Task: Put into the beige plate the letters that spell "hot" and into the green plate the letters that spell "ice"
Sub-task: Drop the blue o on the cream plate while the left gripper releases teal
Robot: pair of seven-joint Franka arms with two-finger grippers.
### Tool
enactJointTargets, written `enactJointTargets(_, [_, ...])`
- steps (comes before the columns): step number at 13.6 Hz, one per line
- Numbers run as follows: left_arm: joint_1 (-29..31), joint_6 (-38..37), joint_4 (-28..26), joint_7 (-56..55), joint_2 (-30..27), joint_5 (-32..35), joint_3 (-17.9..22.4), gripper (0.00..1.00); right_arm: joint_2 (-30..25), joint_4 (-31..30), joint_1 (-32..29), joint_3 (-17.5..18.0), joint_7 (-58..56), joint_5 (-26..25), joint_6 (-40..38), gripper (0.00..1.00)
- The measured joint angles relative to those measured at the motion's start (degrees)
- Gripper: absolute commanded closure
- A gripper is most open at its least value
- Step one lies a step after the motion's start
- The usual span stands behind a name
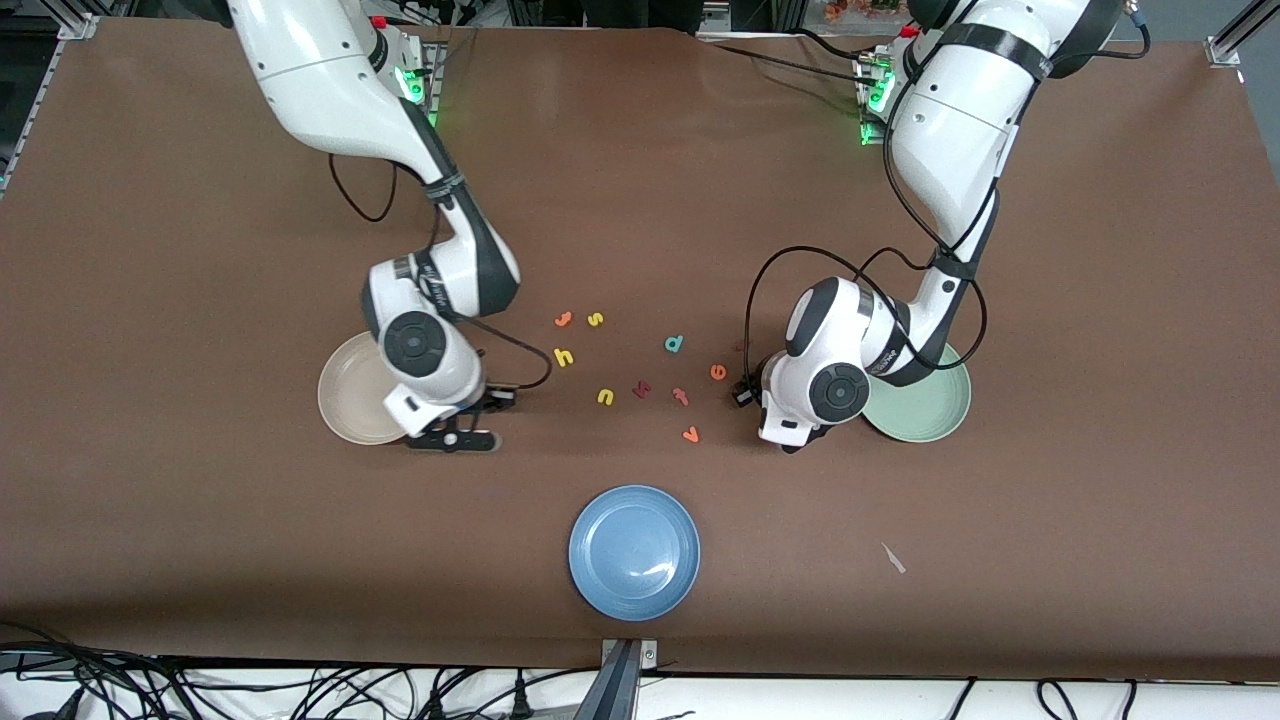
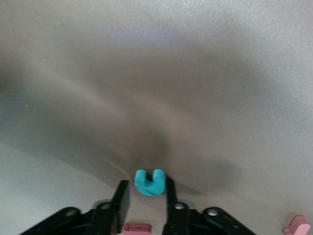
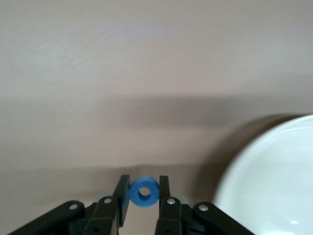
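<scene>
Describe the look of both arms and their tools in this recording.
Both arms, left arm and right arm, have glossy white shells with dark grey joint bands and black round caps. Loose black cables loop along each. Green lights glow near the bases. Each tool, left tool and right tool, has two black fingers.

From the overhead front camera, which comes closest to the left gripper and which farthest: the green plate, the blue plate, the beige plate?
Measured from the left gripper:
1. green plate, right beside it at the left arm's end.
2. blue plate, nearer the front camera, mid-table.
3. beige plate, at the right arm's end.
</scene>
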Motion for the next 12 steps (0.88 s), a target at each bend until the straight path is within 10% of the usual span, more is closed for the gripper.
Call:
enactJointTargets(5, [0.09,0.04,0.02,0.00,0.00,-0.12,-0.02,0.94,-6.28,-11.79,-0.37,-5.72,-12.48,-0.01,6.13,0.75])
enactJointTargets(6, [0.16,0.09,0.08,0.00,0.00,-0.12,-0.02,0.94,-7.17,-15.47,-0.39,-6.20,-13.98,-0.01,10.09,0.18])
enactJointTargets(7, [0.26,0.17,0.26,0.00,-0.02,-0.12,-0.02,0.94,-7.99,-18.95,-0.41,-6.44,-15.03,0.02,13.83,0.00])
enactJointTargets(12, [2.89,-1.60,1.79,1.47,-3.37,-0.12,0.12,0.94,-11.08,-21.21,0.19,-5.21,-11.96,1.92,14.88,0.00])
